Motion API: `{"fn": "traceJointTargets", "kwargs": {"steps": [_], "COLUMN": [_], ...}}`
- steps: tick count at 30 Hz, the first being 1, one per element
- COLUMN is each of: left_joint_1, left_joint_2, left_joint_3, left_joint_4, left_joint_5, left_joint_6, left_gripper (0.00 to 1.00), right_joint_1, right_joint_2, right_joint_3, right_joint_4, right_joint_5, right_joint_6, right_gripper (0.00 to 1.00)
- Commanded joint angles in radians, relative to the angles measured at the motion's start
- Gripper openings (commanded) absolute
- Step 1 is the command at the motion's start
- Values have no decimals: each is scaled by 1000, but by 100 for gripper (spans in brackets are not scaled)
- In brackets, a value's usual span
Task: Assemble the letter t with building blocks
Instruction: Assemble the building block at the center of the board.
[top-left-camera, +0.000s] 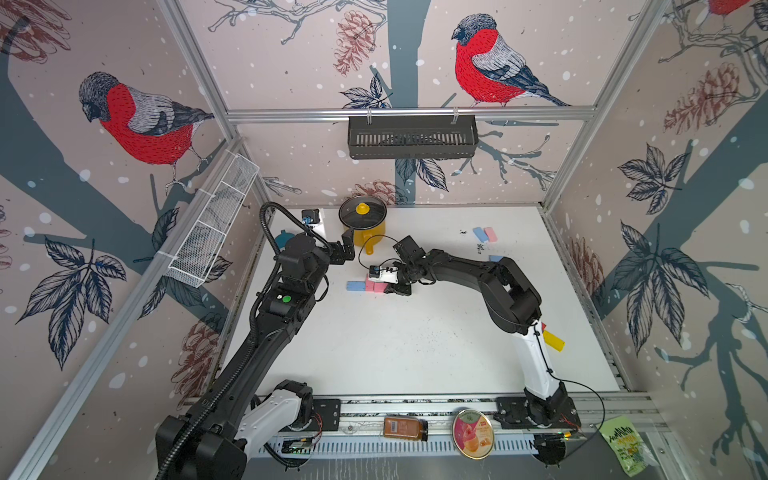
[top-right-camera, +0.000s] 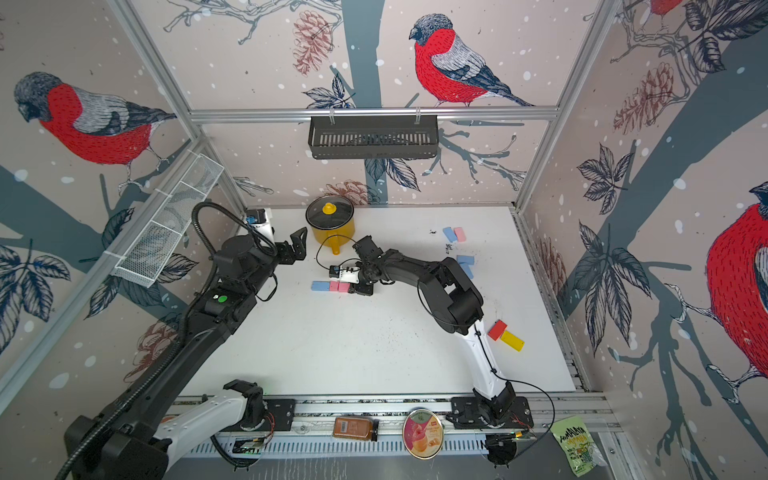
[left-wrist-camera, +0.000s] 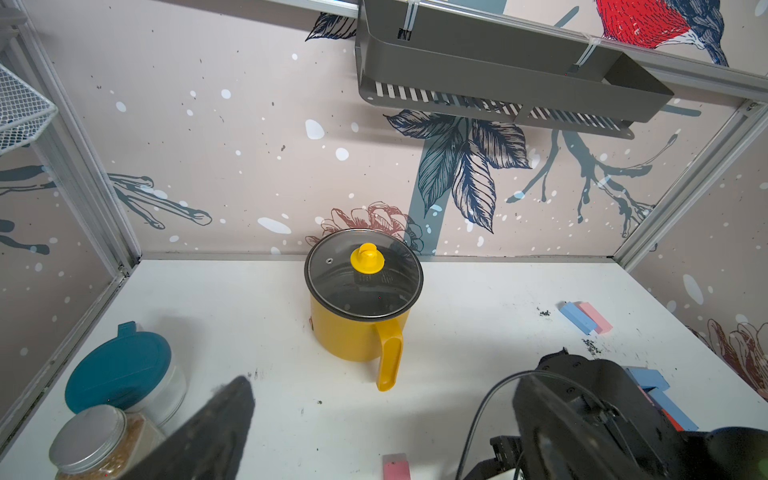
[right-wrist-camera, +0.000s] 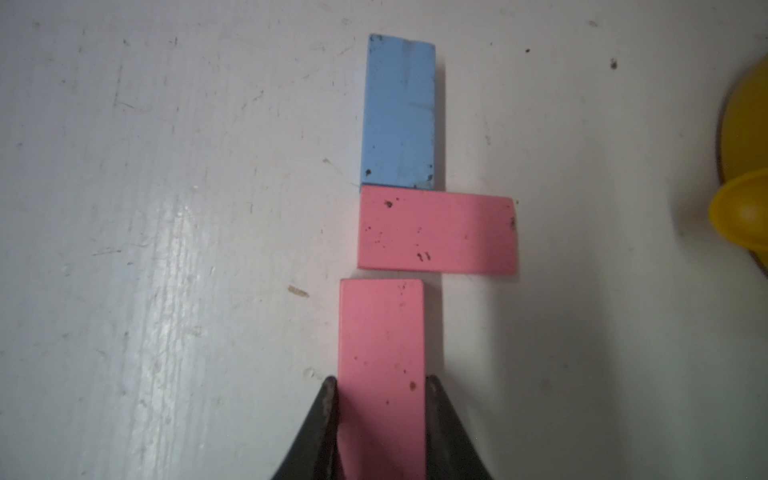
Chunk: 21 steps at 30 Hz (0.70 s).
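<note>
Three building blocks lie in a row at mid-table: a light blue block (right-wrist-camera: 399, 112), a pink block (right-wrist-camera: 436, 235) set crosswise against its end, and a second pink block (right-wrist-camera: 380, 353) in line with the blue one, a thin gap off the crosswise one. My right gripper (right-wrist-camera: 380, 386) is shut on this second pink block (top-left-camera: 380, 286), low at the table. In both top views my left gripper (top-left-camera: 347, 249) hangs open and empty beside the yellow pot. A blue-and-pink pair (top-left-camera: 485, 235), blue blocks (top-right-camera: 465, 264), a red block (top-right-camera: 497, 330) and a yellow block (top-right-camera: 512, 340) lie to the right.
The lidded yellow pot (top-left-camera: 363, 222) stands at the back, its handle toward the row. A teal-lidded container (left-wrist-camera: 120, 370) and a silver-lidded jar (left-wrist-camera: 91, 440) sit in the back left corner. A black basket (top-left-camera: 411, 137) hangs on the rear wall, a white wire basket (top-left-camera: 212, 232) on the left.
</note>
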Motion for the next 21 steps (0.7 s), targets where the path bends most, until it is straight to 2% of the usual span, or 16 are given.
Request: {"fn": "traceJointTargets", "kwargs": {"steps": [1, 10, 21], "left_joint_1": [0, 1, -1], "left_joint_2": [1, 7, 11], "left_joint_3": [9, 12, 13], "left_joint_4": [17, 12, 12], "left_joint_5": [-6, -6, -5], "left_joint_6": [5, 8, 9], "left_gripper": [97, 97, 97], "right_joint_1": [2, 2, 1], "right_joint_2": [22, 42, 51], "right_joint_3": [7, 25, 31], "right_joint_4": [-73, -94, -107], "right_joint_5": [18, 24, 36], "right_joint_6": [-7, -4, 4], "right_gripper": [14, 17, 28]}}
